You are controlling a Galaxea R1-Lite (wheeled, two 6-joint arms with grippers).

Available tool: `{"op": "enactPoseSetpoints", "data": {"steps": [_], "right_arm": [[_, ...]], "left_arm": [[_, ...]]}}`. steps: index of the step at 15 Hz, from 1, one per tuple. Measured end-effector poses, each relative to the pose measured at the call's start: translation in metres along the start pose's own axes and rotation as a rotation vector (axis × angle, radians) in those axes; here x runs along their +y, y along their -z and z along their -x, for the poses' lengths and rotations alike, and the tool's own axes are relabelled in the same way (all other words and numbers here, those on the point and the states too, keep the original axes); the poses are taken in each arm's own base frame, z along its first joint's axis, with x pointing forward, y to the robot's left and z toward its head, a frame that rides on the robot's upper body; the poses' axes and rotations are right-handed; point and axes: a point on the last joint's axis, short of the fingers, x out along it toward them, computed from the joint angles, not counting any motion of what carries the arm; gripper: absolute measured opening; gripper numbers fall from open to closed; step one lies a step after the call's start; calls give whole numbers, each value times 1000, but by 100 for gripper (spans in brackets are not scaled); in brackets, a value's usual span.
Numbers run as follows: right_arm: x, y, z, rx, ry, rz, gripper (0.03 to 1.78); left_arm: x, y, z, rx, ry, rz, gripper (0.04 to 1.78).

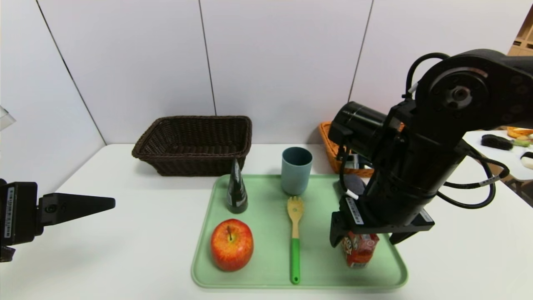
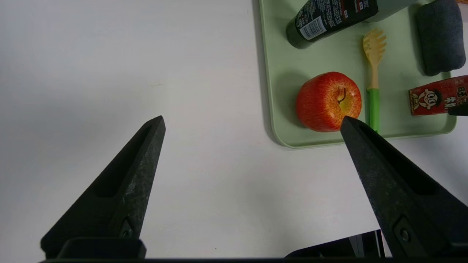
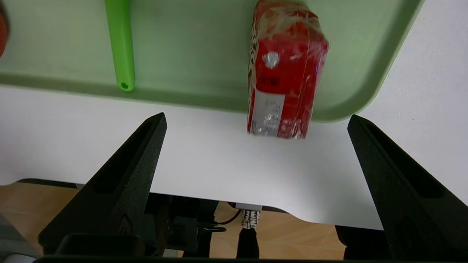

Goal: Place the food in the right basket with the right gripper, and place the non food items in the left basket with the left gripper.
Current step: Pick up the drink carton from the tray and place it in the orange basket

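a pale green tray [image 1: 266, 208] sits on a white surface [image 1: 125, 233]. on the tray, a red-yellow apple [image 1: 232, 245] rests at the near left corner, a dark cone-shaped bottle [image 1: 237, 189] stands behind it, and a teal-grey cup [image 1: 296, 170] stands at the far edge. a yellow pasta spoon with a green handle [image 1: 295, 238] lies down the middle. a small red drink carton [image 1: 359, 248] stands upright near the tray's near right corner, with a dark grey rolled cloth [image 2: 440, 35] behind it. the right gripper [image 1: 366, 237] hangs directly above the carton, its fingers [image 3: 120, 182] spread wide and not touching it. the left gripper [image 2: 252, 124] is parked over bare surface left of the tray, fingers wide apart. a dark brown wicker basket [image 1: 195, 143] sits at the far left, an orange-tan wicker basket [image 1: 333, 146] at the far right, mostly hidden by the right arm.
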Motion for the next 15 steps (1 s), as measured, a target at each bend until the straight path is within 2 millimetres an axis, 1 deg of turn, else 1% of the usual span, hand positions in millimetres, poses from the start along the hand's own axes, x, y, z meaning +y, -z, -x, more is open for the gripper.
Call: {"op": "enactPoseSetpoints", "data": {"steps": [6, 10, 12, 13, 14, 15], "right_arm": [[-2, -18, -25, 43, 19, -38, 171], [-1, -26, -42, 80, 27, -51, 171], [0, -32, -49, 70, 11, -57, 171], [0, -33, -52, 74, 13, -59, 159], [0, -34, -55, 82, 16, -60, 140], [0, -34, -57, 88, 19, -60, 124]], "left_arm": [[0, 1, -2, 3, 3, -3, 169], [0, 2, -4, 13, 1, -2, 169], [0, 2, -4, 14, 1, -2, 169], [0, 2, -4, 15, 1, -2, 169], [0, 2, -4, 15, 1, -2, 169], [0, 2, -4, 14, 1, -2, 169]]}}
